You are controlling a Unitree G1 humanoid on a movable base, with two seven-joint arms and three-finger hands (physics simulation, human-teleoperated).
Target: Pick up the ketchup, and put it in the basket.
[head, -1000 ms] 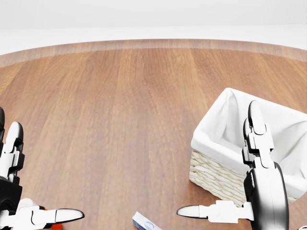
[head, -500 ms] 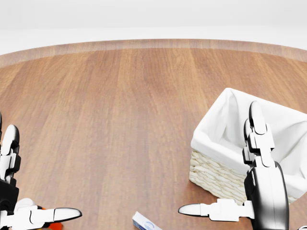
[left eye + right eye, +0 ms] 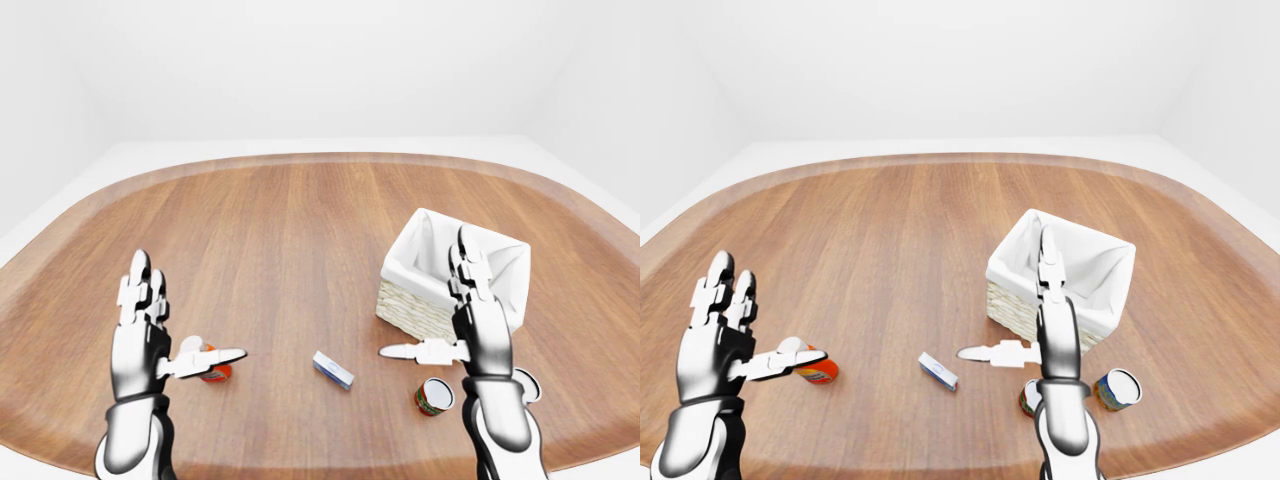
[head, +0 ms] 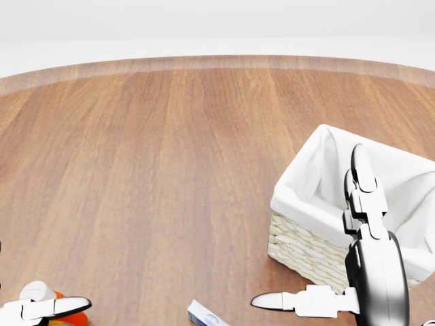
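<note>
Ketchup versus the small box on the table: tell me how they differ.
The ketchup is red-orange with a white cap; the small box is white and blue. The ketchup is rounded, the box flat and rectangular. The ketchup lies by the left hand; the box lies mid-table. Both lie on the wooden table.

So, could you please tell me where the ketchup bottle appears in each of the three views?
Left-eye view: ketchup bottle lower left, behind the left hand's thumb.
Head view: only partly visible at the bottom-left corner.
Right-eye view: lower left, beside the left hand.
Shared landmark: the basket, at right in every view.
</note>
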